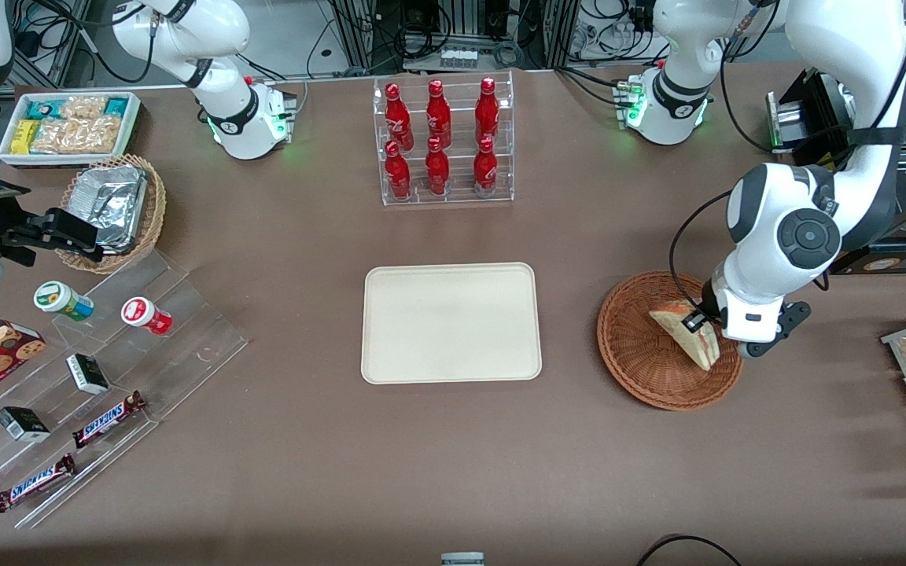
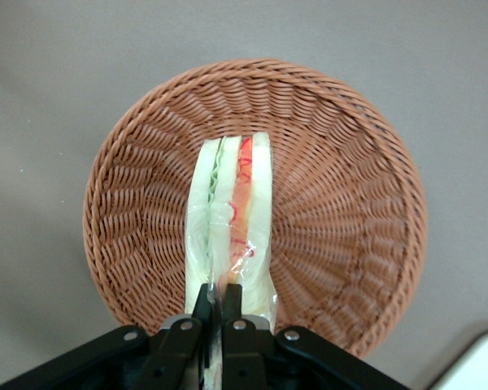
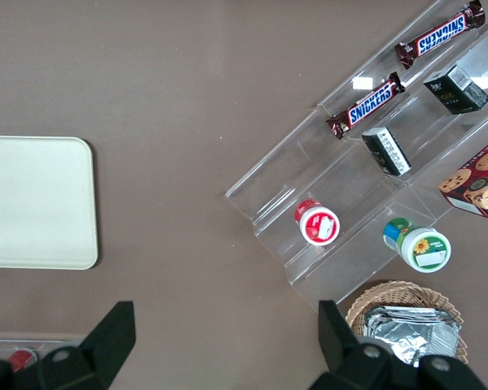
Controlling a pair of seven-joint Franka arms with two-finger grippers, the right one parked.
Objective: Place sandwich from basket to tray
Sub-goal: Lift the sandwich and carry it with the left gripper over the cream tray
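Brown cloth covered the long table [image 1: 453,472], and near its middle lay the cream tray [image 1: 451,323], bare and waiting. Toward the working arm's end sat the reddish wicker basket [image 1: 642,354], well apart from the tray, with the left arm bent down over its rim. The gripper [image 1: 697,321] hung just above the basket, its black fingers [image 2: 205,307] pinched tight on one end of the sandwich [image 1: 693,334], so the step in hand looked like the pick-up, with the carry to the tray not yet done. Whether the wedge had fully left the wicker was hard to judge from either view; it seemed to hang over the basket's bowl rather than lie flat in it. The next move would probably call for a clean rise above the rim, then a sideways sweep toward the tray and a gentle lowering before letting go. The sandwich itself showed pale bread slices on edge, a green layer and a red-orange one between them, under what looked like clear wrapping that crinkled near the fingers.
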